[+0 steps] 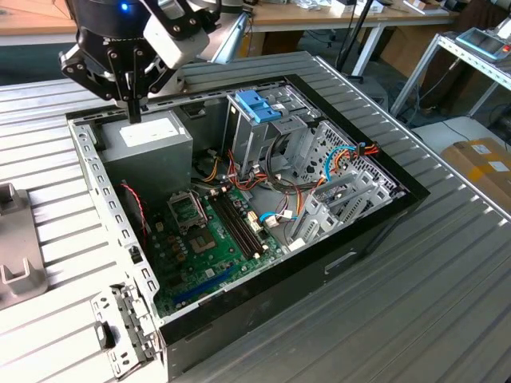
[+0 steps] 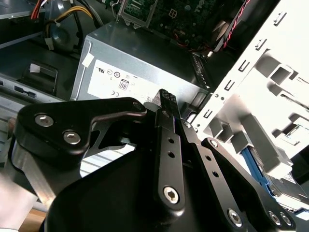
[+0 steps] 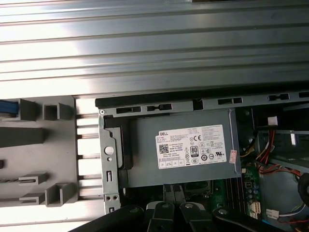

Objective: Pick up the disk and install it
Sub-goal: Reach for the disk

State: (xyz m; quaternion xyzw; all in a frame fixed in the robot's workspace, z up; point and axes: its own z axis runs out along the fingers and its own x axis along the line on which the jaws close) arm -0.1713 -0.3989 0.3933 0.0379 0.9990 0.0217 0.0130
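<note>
**Disk position.** The disk (image 2: 252, 166) rests in a grey slotted rack (image 3: 43, 145). Its light blue frame edge (image 3: 7, 108) shows at one end of the rack in the first wrist view. The rack stands on the ribbed metal surface (image 3: 154, 58), just beside the open computer case (image 1: 375, 231), on the exterior view's left.

**Gripper position.** The gripper (image 1: 134, 118) hangs above the grey power supply (image 1: 148, 140) in the rear corner of the case, apart from the disk. The fingers (image 2: 166, 104) are pressed together and hold nothing.

**Case interior.** The green circuit board (image 1: 215, 239) lies on the case floor. A metal drive cage (image 1: 259, 140) with a blue latch (image 1: 255, 105) on top stands beside the power supply.
</note>
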